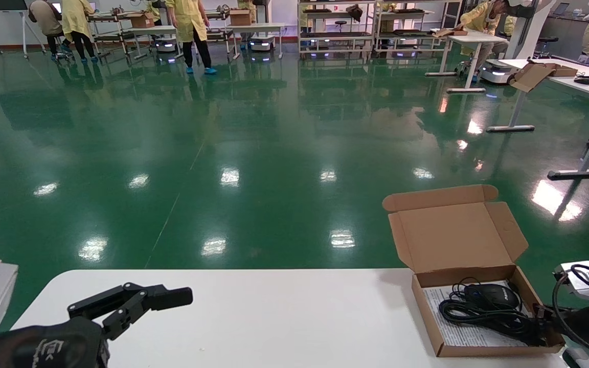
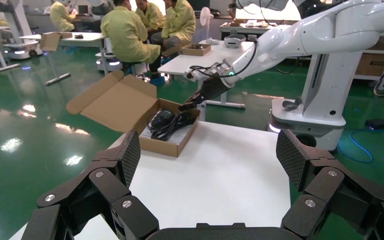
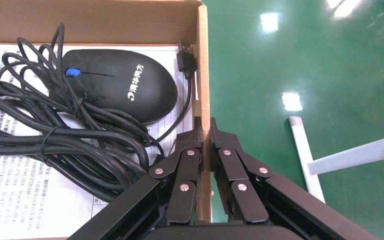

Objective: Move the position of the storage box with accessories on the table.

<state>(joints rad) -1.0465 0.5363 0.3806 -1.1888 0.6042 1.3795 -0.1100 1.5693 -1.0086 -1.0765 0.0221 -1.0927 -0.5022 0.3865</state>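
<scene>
Two arms are in our sight. Our right pincer (image 3: 205, 131) pinches the right side wall of the open box (image 1: 499, 350), which sits at the worktop's (image 1: 274, 317) right end. Inside it, the black mouse (image 3: 122, 85) and its coiled cable (image 3: 55, 150) lie on a printed sheet (image 3: 25, 205). Our left pincer (image 2: 207, 155) hovers spread wide over the worktop's left end.

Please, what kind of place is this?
Probably a robot test hall: a glossy green floor, people in yellow coats, and other white desks with cardboard boxes and robot bases beside them.
</scene>
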